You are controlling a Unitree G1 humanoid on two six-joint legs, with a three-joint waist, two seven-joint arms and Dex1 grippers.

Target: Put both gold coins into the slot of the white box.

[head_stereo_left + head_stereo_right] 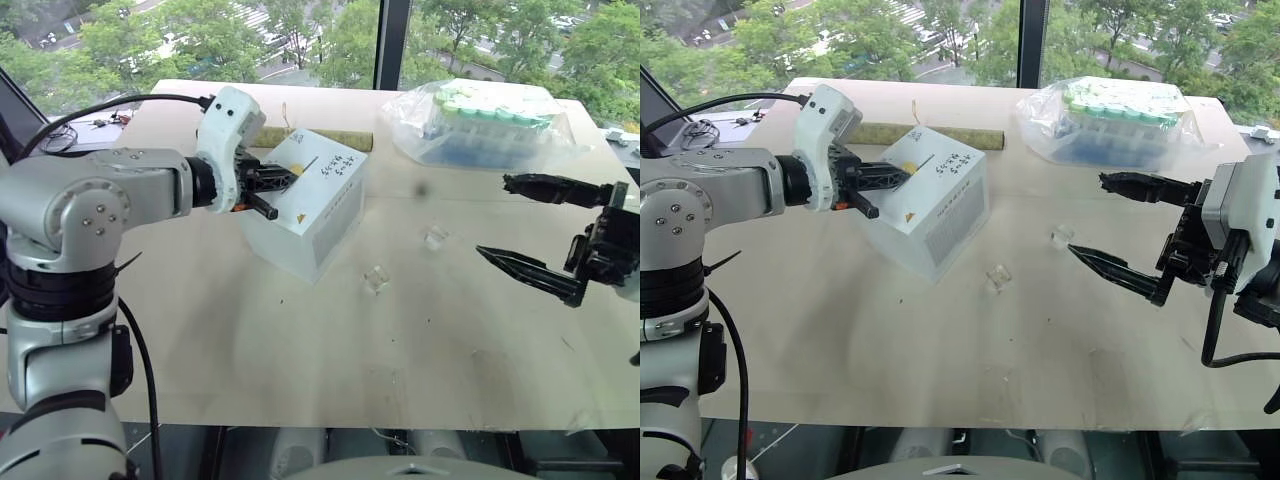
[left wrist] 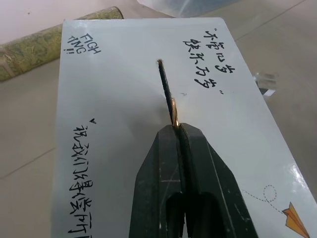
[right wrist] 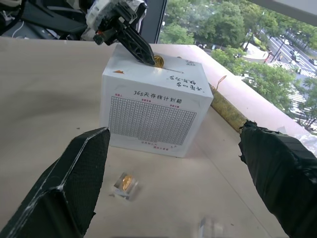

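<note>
Coin (image 2: 174, 110) edge-on, seemingly along slot (image 2: 165, 87), left gripper (image 2: 179, 130).

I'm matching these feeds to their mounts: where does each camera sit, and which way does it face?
Head views (stereo pair): on the head, looking forward and down over the table; both arms show.
Left wrist view: along the shut left gripper, which pinches a gold coin at the slot.
Right wrist view: between the open right gripper fingers, toward the white box.
All share the box.

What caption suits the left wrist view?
Left gripper shut on a gold coin, its edge entering the slot of the white box.
</note>
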